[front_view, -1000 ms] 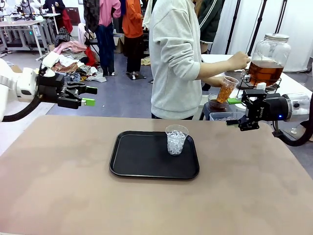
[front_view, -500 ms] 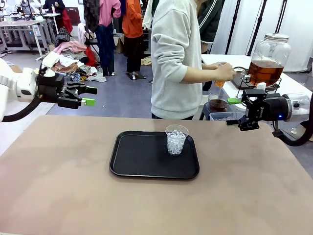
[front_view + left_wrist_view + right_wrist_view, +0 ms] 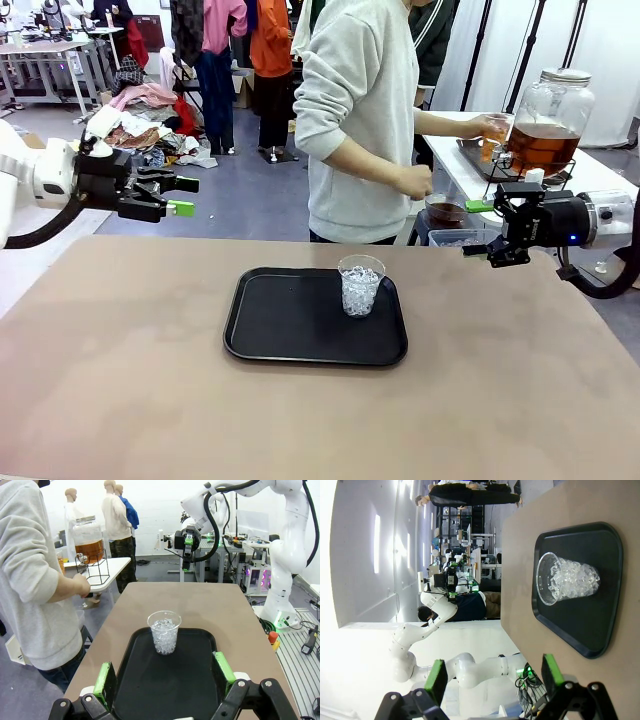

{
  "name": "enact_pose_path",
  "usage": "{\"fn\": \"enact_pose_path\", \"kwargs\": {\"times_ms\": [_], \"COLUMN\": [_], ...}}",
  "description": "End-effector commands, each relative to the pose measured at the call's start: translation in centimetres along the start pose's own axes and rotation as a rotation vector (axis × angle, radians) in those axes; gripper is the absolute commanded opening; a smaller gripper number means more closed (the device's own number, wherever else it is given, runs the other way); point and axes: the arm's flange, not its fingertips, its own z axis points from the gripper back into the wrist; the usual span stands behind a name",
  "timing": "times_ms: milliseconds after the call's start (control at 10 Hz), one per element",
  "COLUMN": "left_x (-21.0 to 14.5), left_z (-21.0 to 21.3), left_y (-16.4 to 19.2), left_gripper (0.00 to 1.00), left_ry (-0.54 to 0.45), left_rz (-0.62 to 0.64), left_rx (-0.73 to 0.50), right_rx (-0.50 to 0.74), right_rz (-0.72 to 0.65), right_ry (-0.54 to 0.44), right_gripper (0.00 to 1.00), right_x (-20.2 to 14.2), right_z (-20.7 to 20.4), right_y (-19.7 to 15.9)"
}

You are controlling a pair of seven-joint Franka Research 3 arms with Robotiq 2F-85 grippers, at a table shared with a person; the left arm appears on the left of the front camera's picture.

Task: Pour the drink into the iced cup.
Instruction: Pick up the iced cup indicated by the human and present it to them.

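Note:
The iced cup, clear plastic and full of ice, stands upright on the right half of a black tray. The drink is amber and fills the lower part of a lidded glass jar dispenser on a side table at the far right. A person's hand holds a small cup at the dispenser's tap. My left gripper hovers open at the far left, well off the tray. My right gripper is open beyond the table's far right edge. Between my open left fingers I see the iced cup and tray; the left gripper holds nothing. The right gripper is empty, facing the iced cup.
The person in a grey sweatshirt stands at the table's far edge, between tray and dispenser. A small dark bowl sits low by the side table. Bare brown tabletop surrounds the tray.
The person turned and carried the small cup from in front of the body out to the dispenser's tap. Both arms and the iced cup stayed still.

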Motion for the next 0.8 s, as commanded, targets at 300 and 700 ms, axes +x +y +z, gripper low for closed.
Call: {"fn": "enact_pose_path", "kwargs": {"times_ms": [300, 700], "left_x": [0.08, 0.08], "left_z": [0.03, 0.03], "left_y": [-0.09, -0.09], "left_gripper": [1.00, 1.00], "left_ry": [-0.001, -0.001], "left_rz": [-0.003, -0.003], "left_rx": [0.000, 0.000], "right_rx": [0.002, 0.002], "right_rz": [0.004, 0.004], "right_ry": [-0.002, -0.002], "right_gripper": [1.00, 1.00], "right_x": [0.04, 0.04], "right_z": [0.07, 0.07], "right_y": [0.21, 0.21]}}
